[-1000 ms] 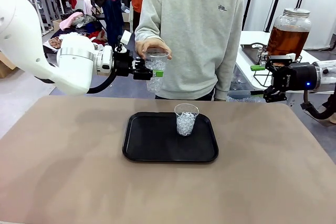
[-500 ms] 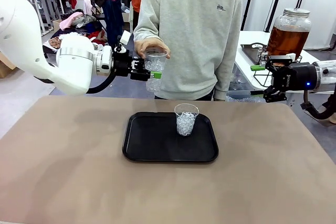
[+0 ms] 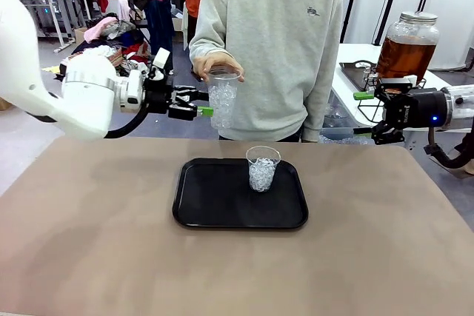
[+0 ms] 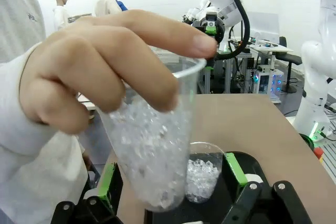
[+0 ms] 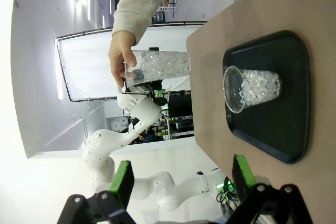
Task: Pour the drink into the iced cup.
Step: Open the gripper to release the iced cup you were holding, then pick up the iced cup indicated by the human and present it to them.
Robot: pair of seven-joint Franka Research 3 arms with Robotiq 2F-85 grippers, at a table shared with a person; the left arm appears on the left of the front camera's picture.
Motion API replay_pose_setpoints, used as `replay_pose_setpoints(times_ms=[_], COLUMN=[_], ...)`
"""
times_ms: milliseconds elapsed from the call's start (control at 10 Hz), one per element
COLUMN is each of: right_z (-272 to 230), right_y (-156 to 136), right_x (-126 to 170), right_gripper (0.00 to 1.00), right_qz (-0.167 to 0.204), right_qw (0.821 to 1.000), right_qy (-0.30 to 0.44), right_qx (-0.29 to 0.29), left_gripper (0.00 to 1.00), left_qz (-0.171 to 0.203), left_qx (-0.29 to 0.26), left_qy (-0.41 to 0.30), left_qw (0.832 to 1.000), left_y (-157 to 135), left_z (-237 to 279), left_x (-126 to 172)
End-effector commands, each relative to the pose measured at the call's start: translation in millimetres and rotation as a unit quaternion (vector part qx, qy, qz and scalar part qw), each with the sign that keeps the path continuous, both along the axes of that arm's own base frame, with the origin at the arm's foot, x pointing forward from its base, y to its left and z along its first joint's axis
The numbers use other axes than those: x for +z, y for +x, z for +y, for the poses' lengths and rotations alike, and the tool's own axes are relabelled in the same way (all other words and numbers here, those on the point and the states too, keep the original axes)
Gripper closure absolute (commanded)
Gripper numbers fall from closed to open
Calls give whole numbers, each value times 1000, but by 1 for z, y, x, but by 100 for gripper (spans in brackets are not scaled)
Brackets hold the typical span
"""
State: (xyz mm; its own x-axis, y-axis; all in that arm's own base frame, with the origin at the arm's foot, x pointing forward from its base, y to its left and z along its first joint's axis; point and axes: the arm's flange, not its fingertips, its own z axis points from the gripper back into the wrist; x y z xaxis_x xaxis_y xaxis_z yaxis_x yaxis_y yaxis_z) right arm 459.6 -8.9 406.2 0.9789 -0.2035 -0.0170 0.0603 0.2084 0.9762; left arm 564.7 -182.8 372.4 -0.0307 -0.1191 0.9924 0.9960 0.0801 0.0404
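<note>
Step in hand: judged a handover. The iced cup (image 3: 222, 101) hangs in the air, far of the tray (image 3: 222, 212), pinched at its rim by the person's hand (image 3: 215, 64).
Left gripper (image 3: 198, 106): fingers spread, gripping nothing. In the left wrist view the cup sits between the green pads; whether a pad touches the wall, cannot tell.
Left arm pose: reaches in level from the left, wrist horizontal, fingers pointing right at the cup's middle.
Doing it well: keep the fingers open and back straight away from the cup, leaving it in the person's hand. Keep it upright, as the ice fills it nearly to the rim. The person's hand already has the weight.
Right gripper (image 3: 372, 115): fingers spread, nothing between them. It is held level at the far right and points left.
Drink (image 3: 404, 58): amber, in the dispenser jar (image 3: 409, 33), lid on, on a white tabletop (image 3: 346, 72) far right, just behind the right gripper.
Second cup (image 3: 263, 169): full of ice, upright on the tray, on the brown tabletop (image 3: 96, 242).
Risk: ice spills if the cup tilts as the gripper withdraws.
</note>
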Motion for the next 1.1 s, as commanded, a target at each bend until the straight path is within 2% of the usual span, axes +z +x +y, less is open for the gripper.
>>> replay_pose_setpoints(times_ms=[0,500,800,1000], right_z=[1,1,1,1], right_y=[0,0,0,0], right_x=[1,1,1,1], right_gripper=[0,0,0,0], right_qz=[-1,-1,-1,-1], right_qw=[1000,1000,1000,1000], right_qy=[2,2,2,2], right_qx=[0,0,0,0], left_gripper=[0,0,0,0], left_qz=[-15,-29,-38,-10], left_qx=[-12,-1,1,-1], left_qy=[7,-1,-2,-7], left_qw=[1000,1000,999,1000], left_y=[-27,-75,-104,-114], left_z=[22,67,82,90], left_x=[-5,-30,-55,-68])
